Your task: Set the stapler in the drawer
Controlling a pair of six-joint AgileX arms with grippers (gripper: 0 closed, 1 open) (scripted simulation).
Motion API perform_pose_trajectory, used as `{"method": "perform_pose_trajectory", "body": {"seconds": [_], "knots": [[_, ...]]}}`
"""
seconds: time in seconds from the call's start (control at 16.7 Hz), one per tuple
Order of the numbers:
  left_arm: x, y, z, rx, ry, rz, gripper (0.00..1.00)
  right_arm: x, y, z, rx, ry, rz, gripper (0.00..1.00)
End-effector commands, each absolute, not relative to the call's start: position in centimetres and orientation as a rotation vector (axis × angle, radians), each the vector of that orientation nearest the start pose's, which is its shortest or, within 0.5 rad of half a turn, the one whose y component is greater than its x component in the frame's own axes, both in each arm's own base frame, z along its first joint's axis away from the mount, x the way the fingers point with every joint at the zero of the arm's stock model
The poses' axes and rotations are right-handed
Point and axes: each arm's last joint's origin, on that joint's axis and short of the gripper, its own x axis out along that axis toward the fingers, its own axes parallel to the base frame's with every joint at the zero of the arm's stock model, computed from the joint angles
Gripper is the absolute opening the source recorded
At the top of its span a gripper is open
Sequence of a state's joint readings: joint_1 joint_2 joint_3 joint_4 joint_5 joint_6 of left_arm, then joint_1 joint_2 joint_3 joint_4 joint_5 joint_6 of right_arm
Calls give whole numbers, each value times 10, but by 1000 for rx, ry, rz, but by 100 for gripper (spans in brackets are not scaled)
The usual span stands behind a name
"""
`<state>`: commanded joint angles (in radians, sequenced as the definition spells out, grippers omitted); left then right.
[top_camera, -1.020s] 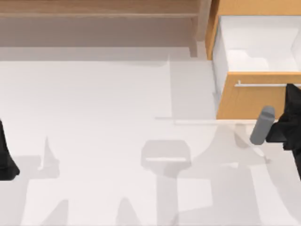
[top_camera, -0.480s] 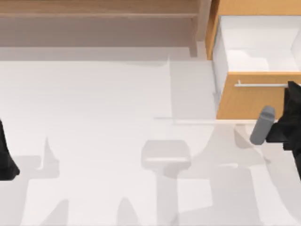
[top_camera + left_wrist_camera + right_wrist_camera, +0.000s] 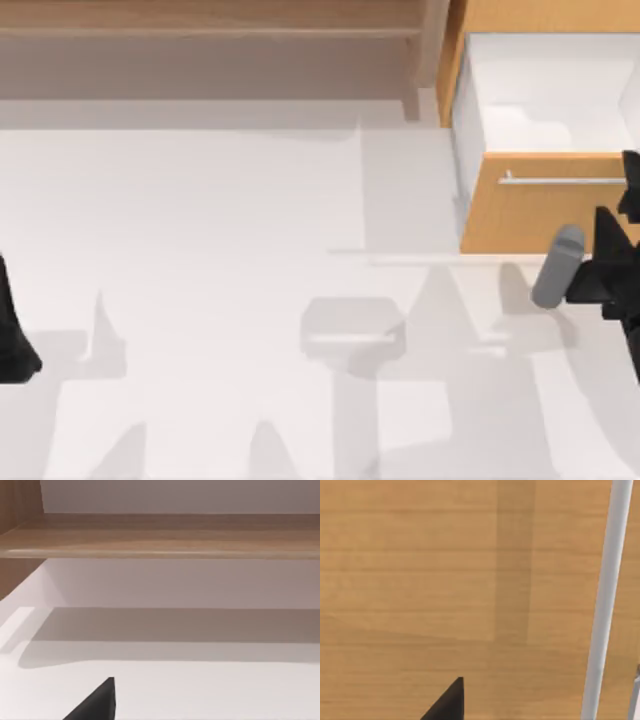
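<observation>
The drawer (image 3: pixel 530 215) stands pulled out at the top view's back right, with an orange-tan front, a thin silver bar handle (image 3: pixel 560 181) and a white inside (image 3: pixel 550 95). Just in front of it, above the table, hangs the grey camera on my right arm, with my right gripper (image 3: pixel 582 276) open and empty at the drawer front. The right wrist view looks closely at the drawer front (image 3: pixel 445 580) and the handle (image 3: pixel 605 605), with one black fingertip (image 3: pixel 447 702) low in the picture. My left gripper (image 3: pixel 12 335) is parked at the table's left edge, open; one of its fingertips (image 3: pixel 97 705) shows over the white table.
A long brown wooden shelf (image 3: pixel 210 30) runs along the back, left of the drawer, and is seen again in the left wrist view (image 3: pixel 160 540). The white table (image 3: pixel 220 250) stretches between the two arms, crossed by grey shadows.
The fingers of my right gripper have spread apart, uncovering more of the drawer front and handle. The grey camera on that arm has hardly moved. The left arm is still.
</observation>
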<state>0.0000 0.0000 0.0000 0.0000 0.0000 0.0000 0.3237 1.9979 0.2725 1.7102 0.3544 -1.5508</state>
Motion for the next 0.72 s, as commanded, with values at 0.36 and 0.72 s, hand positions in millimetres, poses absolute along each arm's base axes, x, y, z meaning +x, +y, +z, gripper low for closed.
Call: {"method": "perform_pose_trajectory", "body": {"seconds": [0.36,0.72], "knots": [[106,-1,160,0,0,0,100,243,72,87,-1569,14,1,100],[106,-1,160,0,0,0,100,227,72,87,-1570,13,0,100]]}}
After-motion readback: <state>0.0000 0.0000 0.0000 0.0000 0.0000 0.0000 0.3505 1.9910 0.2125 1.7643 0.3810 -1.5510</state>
